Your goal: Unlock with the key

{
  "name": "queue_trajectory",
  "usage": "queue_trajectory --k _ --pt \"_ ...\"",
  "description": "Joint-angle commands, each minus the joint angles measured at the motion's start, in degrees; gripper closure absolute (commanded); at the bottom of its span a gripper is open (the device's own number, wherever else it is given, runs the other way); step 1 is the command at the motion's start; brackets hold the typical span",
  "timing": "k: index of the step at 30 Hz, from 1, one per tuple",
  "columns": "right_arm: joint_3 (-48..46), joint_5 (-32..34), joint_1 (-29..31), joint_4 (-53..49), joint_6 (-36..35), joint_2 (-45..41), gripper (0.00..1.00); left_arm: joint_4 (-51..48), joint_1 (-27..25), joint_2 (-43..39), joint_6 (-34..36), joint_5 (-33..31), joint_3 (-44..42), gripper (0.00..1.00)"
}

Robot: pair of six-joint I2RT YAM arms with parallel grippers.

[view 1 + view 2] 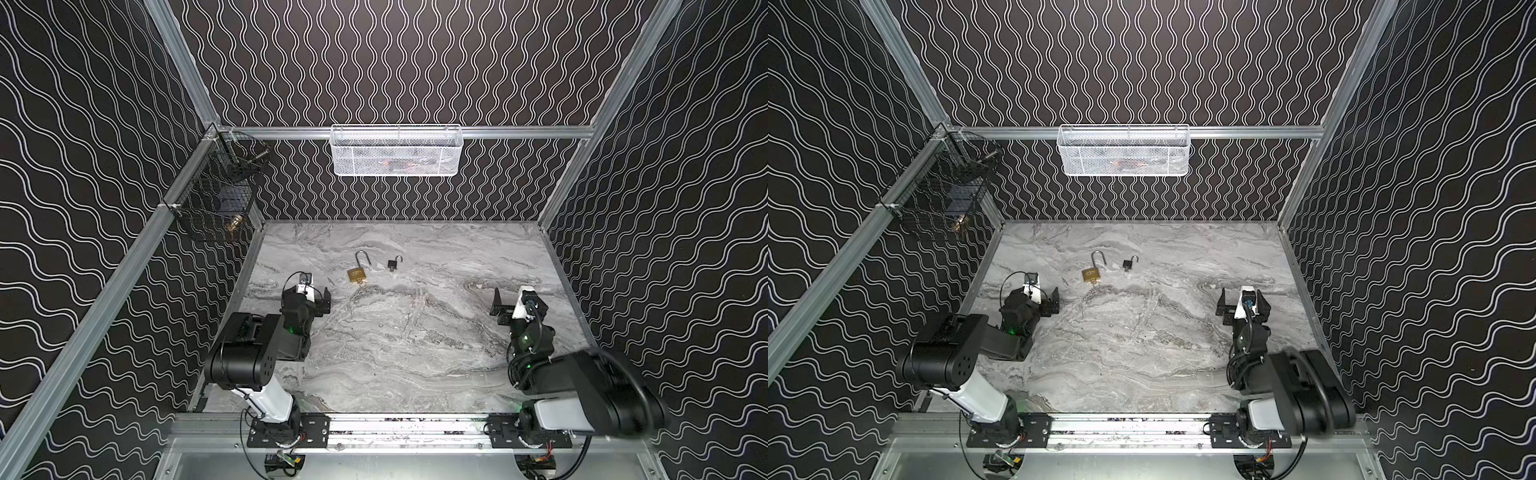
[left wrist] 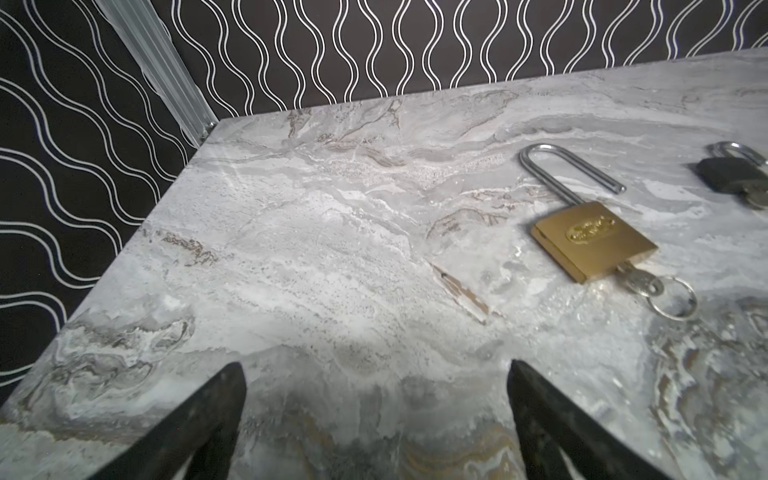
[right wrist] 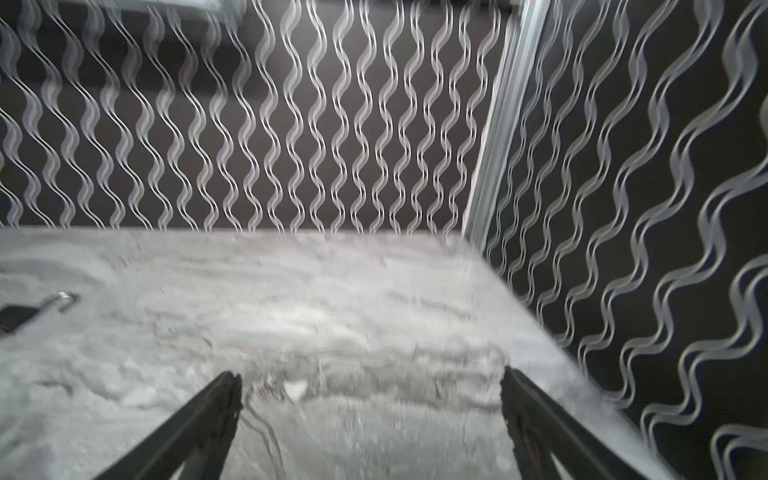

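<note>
Judging by how the locks lie, the unlocking itself looks finished and what is in hand is the stand-off afterwards. The brass padlock (image 2: 594, 241) lies flat on the tabletop (image 1: 415, 353), towards its far middle. Its long shackle (image 2: 552, 174) is sprung: one leg is seated in the body and the other ends free on the marble beside it. The key (image 2: 638, 280) sits in the keyhole on the underside, and its ring (image 2: 673, 297) rests on the tabletop. Near it on the right, not touching, lies a smaller black padlock (image 1: 392, 263). Its shackle also seems swung open in both top views. Something pale juts from its base, probably its own key, though the left wrist view cuts it off at the edge. The left gripper (image 2: 374, 368) hangs low over bare marble near the brass padlock on its left side, with jaws spread wide and nothing between them. The right gripper (image 3: 370, 374) is well apart on the right side of the tabletop, equally spread and empty. Its wrist view is blurred and catches the black padlock only at its edge. If anything is left to do, I judge it to be a check that both shackles are truly free, not a fresh grasp. Should the brass key need another turn, one gripper would have to pin the body flat. The other would pinch the small key head from the near side, because the loose ring gives no purchase and the lock would slide on the smooth marble.
</note>
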Motion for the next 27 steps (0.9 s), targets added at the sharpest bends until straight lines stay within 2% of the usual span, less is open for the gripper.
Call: queue_trajectory --k 1,2,3,4,5,7,9,10,14,17,19,27 --pt "3.6 -9.0 -4.0 3.3 4.3 5.3 0.01 2.9 0.1 0.0 0.6 1.4 -0.5 0.01" --pt "8.3 -12.6 -6.0 -14.6 6.1 0.5 0.01 3.6 0.1 0.3 0.6 1.3 -0.6 0.01" --pt "13.1 -15.6 -8.0 -24.6 6.3 -0.3 0.01 3.1 0.1 0.1 0.6 1.3 -0.4 0.01" --pt "12.7 -18.6 -9.6 -18.4 7.6 2.9 0.01 2.8 0.1 0.1 0.5 1.3 -0.3 0.01" --pt "10.2 -18.9 -10.3 -12.4 8.5 3.4 0.01 2.7 0.1 0.2 0.5 0.9 0.0 0.01" --pt "11.0 -16.2 -10.2 -18.7 8.5 0.6 0.01 0.6 0.1 0.2 0.1 -0.1 1.2 0.01" --pt "11.0 -16.5 -9.6 -17.9 7.6 0.9 0.01 -3.7 -0.1 0.0 -0.3 -1.1 2.8 0.01" --pt "11.1 -16.8 -9.4 -15.8 7.3 2.1 0.01 -1.8 -0.1 0.2 0.1 -0.6 2.3 0.01" --pt "12.8 -17.1 -9.4 -20.9 7.3 1.5 0.0 -2.7 -0.1 0.3 0.0 -1.0 2.8 0.01" --pt "11.6 -17.1 -9.4 -16.5 7.3 2.6 0.0 -2.8 -0.1 0.3 0.0 -1.0 2.8 0.01" --pt "12.3 -17.0 -9.4 -19.2 7.2 1.8 0.0 -2.6 -0.1 0.4 0.1 -1.0 2.8 0.01" --pt "11.9 -16.9 -9.3 -17.7 7.2 2.2 0.0 -2.6 -0.1 0.3 0.0 -1.0 2.7 0.01"
